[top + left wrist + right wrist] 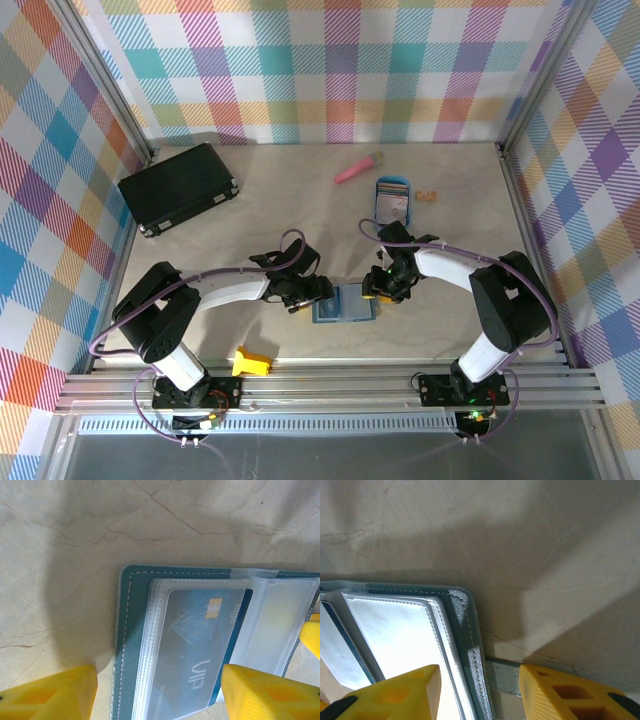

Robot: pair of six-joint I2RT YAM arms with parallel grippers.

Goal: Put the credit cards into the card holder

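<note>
At desk (280, 225) centre, card holder (344, 303): lying open and flat between my grippers.
Done: one VIP credit card (200, 645) is sitting in a clear sleeve.
Left gripper (159, 680): hovering released over that half, grasping nothing.
Right gripper (480, 680): released, straddling the opposite edge.
Remaining: blue tray (392, 183) seems to be holding more credit cards (393, 204).
</note>
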